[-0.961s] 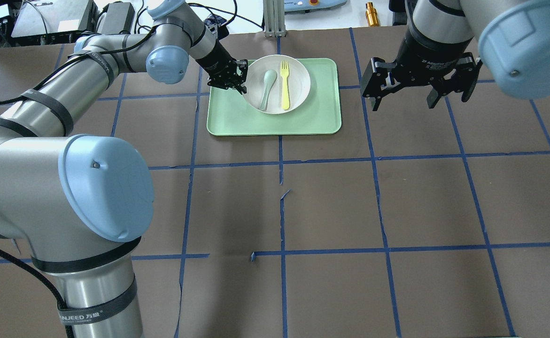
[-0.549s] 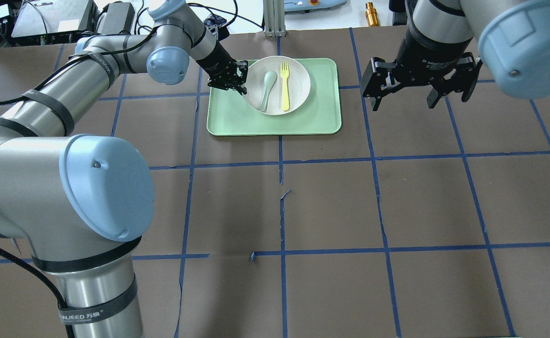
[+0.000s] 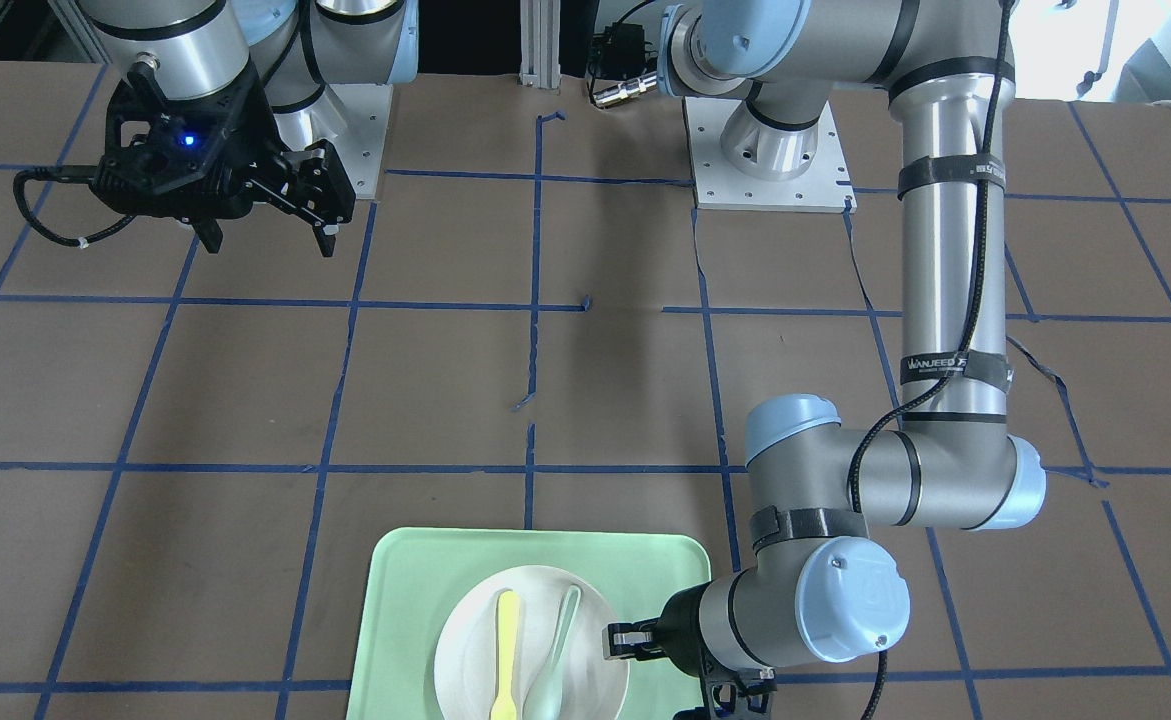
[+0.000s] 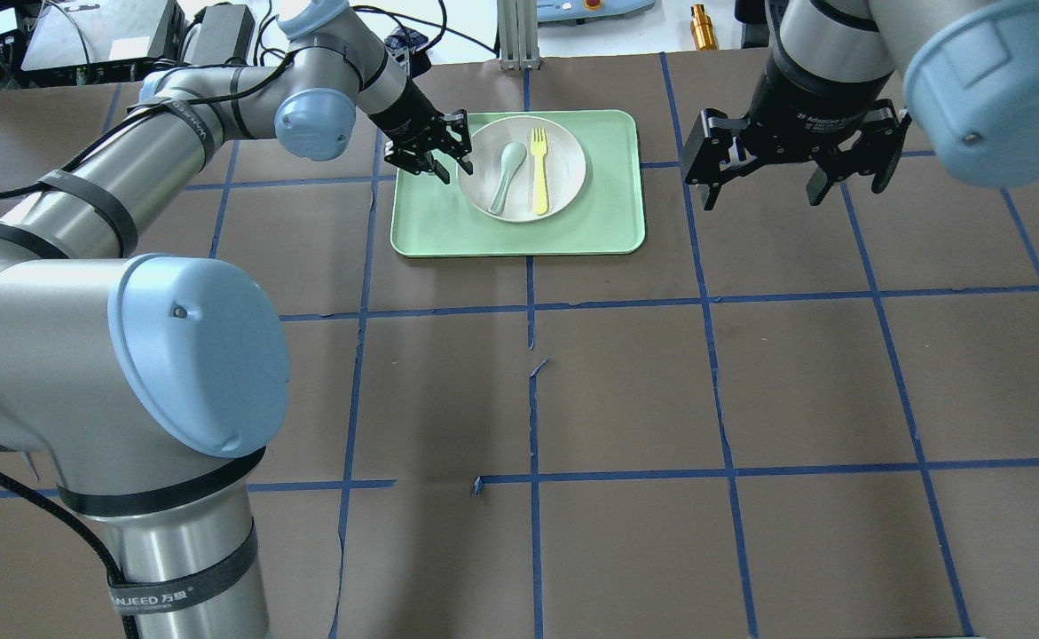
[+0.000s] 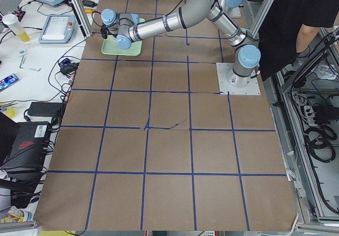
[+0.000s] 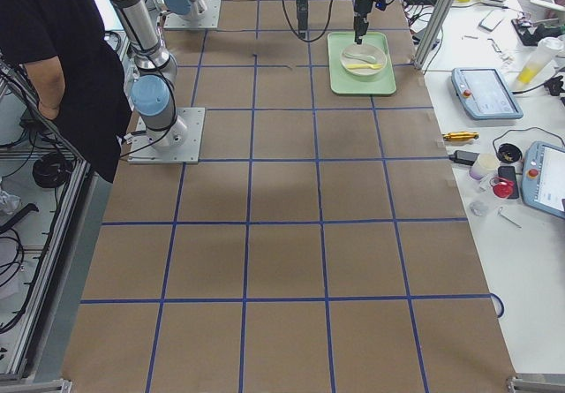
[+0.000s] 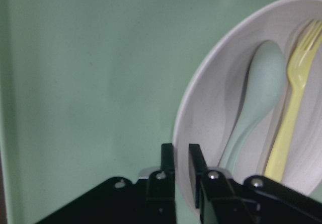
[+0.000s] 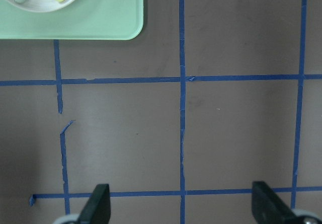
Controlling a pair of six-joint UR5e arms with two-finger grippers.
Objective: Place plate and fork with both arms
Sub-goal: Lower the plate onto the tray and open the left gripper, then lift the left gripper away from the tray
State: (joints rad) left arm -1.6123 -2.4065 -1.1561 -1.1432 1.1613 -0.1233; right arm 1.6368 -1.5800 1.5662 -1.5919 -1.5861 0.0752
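The off-white plate [image 4: 568, 160] sits on the pale-green tray [image 4: 608, 222] at the far middle of the table. The pale-yellow fork [image 4: 538, 169] lies in the plate, right of a grey-green spoon [image 4: 506, 173]. My left gripper [image 4: 452, 160] is at the plate's left rim. In the left wrist view its fingers [image 7: 167, 158] stand nearly together with the plate's rim [image 7: 211, 108] between them. My right gripper [image 4: 760, 200] is open and empty, above the table to the right of the tray. In the front view the left gripper [image 3: 613, 640] touches the plate [image 3: 470, 640].
The table is brown paper with a blue tape grid [image 4: 532, 302]. The tray's near edge [image 8: 100, 22] shows at the top left of the right wrist view. Equipment and cables lie beyond the far edge. A person stands beside the robot's base in the side views.
The plate is in about the same place with my left gripper on its rim, and it looks flatter. The right arm has not moved.
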